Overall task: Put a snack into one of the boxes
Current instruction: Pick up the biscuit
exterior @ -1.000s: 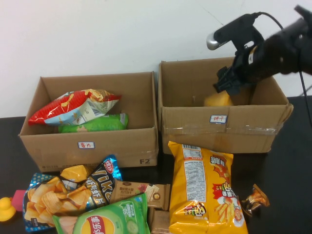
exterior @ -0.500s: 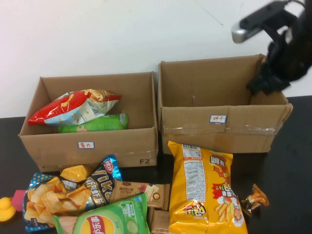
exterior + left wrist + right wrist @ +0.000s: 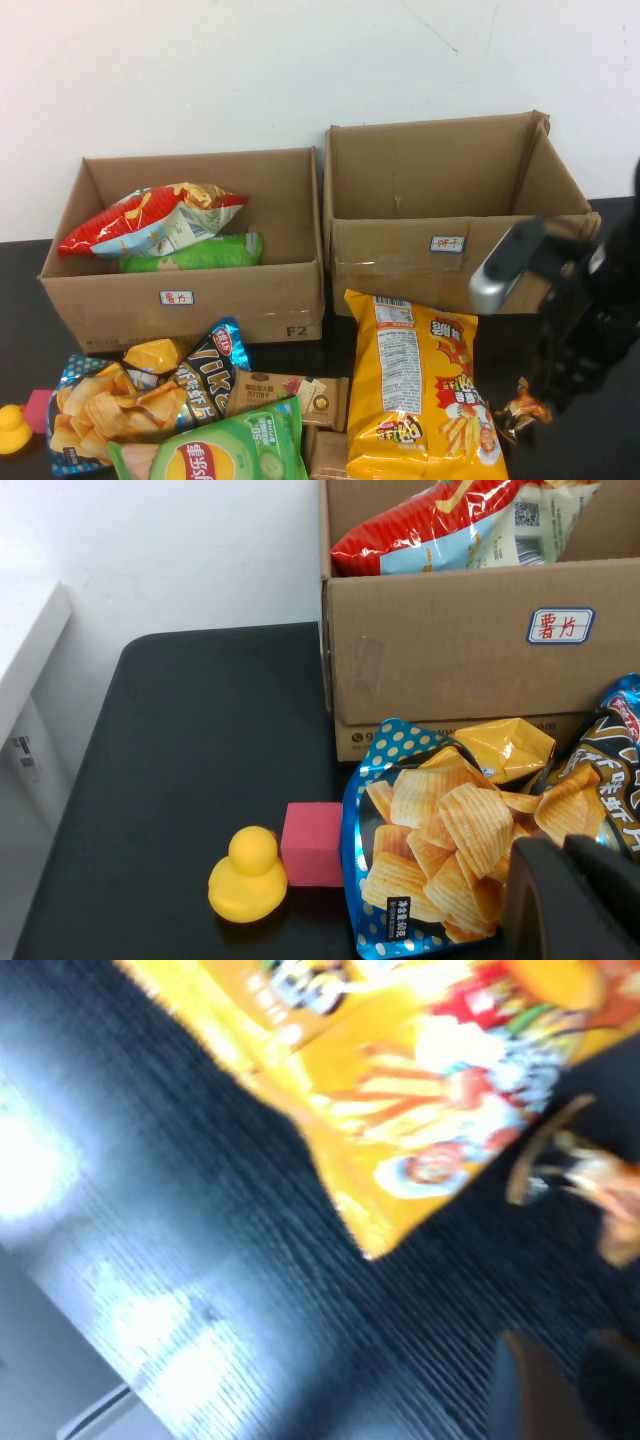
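The right hand (image 3: 560, 385) hangs well above the dark surface (image 3: 590, 440) at the robot's right, in front of the right box (image 3: 450, 255) and just beside the small orange-brown wrapped snack (image 3: 522, 408). Its fingers are mostly closed, and nothing is seen in its hold. In the right wrist view the big yellow fries bag (image 3: 420, 1090) lies above blurred black tabletop, with the small wrapped snack (image 3: 590, 1180) near it.

The right box shows only bare cardboard inside; its floor is hidden by the front wall. The left box (image 3: 180, 290) holds a red and blue chip bag (image 3: 150, 222) resting on a green bag (image 3: 195, 252).

The left hand (image 3: 575, 900) shows only as a dark shape at the corner of its wrist view, over the blue-dotted chip bag (image 3: 430, 850); it is closed. Near that bag on the surface sit a yellow rubber duck (image 3: 248, 875) and a pink cube (image 3: 312, 843), touching each other.

In front of the boxes lie the yellow fries bag (image 3: 425, 385), a green chip bag (image 3: 215, 450), a dark chip bag (image 3: 205, 375) and a brown snack packet (image 3: 285, 392)
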`<control>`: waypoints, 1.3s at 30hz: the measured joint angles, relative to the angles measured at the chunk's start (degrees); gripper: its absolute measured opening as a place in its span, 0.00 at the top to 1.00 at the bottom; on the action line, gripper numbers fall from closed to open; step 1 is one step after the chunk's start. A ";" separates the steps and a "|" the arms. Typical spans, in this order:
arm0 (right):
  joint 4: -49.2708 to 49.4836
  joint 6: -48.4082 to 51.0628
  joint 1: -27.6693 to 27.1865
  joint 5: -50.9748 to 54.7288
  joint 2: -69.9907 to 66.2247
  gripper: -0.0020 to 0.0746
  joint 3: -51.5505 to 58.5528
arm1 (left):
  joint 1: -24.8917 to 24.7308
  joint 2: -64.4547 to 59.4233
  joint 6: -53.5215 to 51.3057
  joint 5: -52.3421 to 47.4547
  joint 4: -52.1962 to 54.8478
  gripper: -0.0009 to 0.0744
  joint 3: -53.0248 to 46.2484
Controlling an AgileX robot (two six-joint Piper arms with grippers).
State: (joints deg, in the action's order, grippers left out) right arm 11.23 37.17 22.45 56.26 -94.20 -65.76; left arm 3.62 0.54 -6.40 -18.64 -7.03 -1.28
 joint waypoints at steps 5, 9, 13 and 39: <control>1.58 2.28 0.00 -5.23 -6.14 0.38 0.68 | 0.00 0.00 0.00 0.00 0.00 0.99 0.00; 0.67 1.29 0.00 -9.56 -11.09 0.17 0.68 | 0.00 0.00 0.00 0.00 0.00 0.99 0.00; -5.72 -5.71 0.00 -13.86 -15.39 0.13 0.68 | 0.00 0.00 0.00 0.00 0.00 0.99 0.00; -8.04 -15.57 -1.15 -18.44 -21.35 0.81 0.68 | 0.00 0.00 0.00 0.00 0.00 0.99 0.00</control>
State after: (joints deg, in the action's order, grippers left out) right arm 3.19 21.60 21.29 37.82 -115.55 -65.08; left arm 3.62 0.54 -6.40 -18.64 -7.03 -1.28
